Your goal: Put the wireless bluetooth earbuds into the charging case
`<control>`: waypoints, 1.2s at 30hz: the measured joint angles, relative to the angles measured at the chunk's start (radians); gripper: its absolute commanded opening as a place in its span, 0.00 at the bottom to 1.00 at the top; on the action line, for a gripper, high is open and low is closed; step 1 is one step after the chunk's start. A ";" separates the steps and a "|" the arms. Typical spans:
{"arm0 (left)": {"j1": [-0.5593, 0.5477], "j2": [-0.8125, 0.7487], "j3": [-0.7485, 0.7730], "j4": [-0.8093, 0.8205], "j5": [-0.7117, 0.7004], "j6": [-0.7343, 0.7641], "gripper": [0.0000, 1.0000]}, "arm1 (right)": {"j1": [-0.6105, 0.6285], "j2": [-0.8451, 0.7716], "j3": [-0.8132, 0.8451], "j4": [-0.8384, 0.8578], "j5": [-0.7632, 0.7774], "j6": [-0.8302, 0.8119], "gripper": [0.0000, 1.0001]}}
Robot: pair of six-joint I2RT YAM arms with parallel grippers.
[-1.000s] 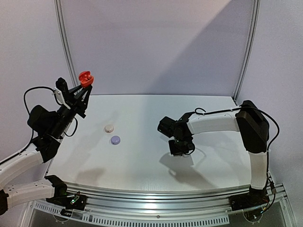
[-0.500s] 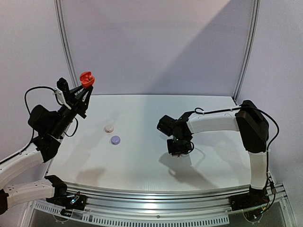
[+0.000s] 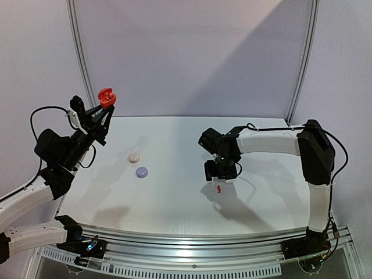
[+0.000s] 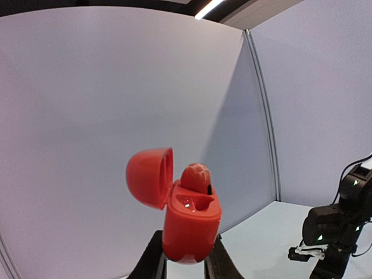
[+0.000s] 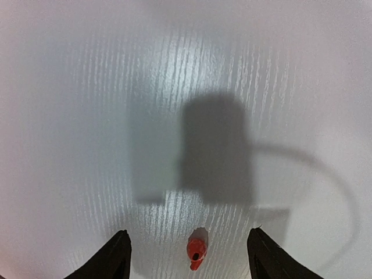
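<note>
A red charging case (image 4: 190, 224) with its lid swung open is pinched low on its body by my shut left gripper (image 4: 185, 251), held high at the table's far left (image 3: 105, 96). One red earbud (image 4: 195, 177) sits in a socket of the case; the socket beside it is bare. A second red earbud (image 5: 195, 253) lies loose on the white table (image 3: 174, 197), seen in the top view as a small red speck (image 3: 218, 188). My right gripper (image 5: 187, 233) hangs just above that earbud, open, with its fingers (image 5: 119, 253) on either side and apart from it.
Two small round closed cases lie left of centre on the table: a cream one (image 3: 134, 157) and a lilac one (image 3: 142, 172). A metal rail (image 3: 192, 238) runs along the near edge. Grey wall panels (image 3: 192, 58) stand behind the table.
My right gripper has opened and lifted slightly, and the red earbud now lies on the table beneath it. The left arm and the red case have not moved.
</note>
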 measured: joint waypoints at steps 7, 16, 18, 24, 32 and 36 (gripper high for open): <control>0.000 0.000 0.000 -0.003 0.000 0.000 0.00 | -0.075 -0.154 -0.172 0.155 -0.159 -0.002 0.43; 0.000 0.000 0.000 -0.005 0.003 0.000 0.00 | -0.095 -0.171 -0.267 0.238 -0.251 0.007 0.44; 0.000 0.000 0.000 -0.005 0.004 0.000 0.00 | -0.096 -0.171 -0.283 0.246 -0.262 0.010 0.41; 0.000 0.000 0.000 -0.014 0.011 0.000 0.00 | -0.096 -0.163 -0.293 0.265 -0.286 0.018 0.36; 0.000 0.000 0.000 -0.026 0.020 0.000 0.00 | -0.096 -0.117 -0.290 0.278 -0.296 0.021 0.30; 0.000 0.000 0.000 -0.026 0.021 0.000 0.00 | -0.092 -0.102 -0.261 0.253 -0.288 0.018 0.28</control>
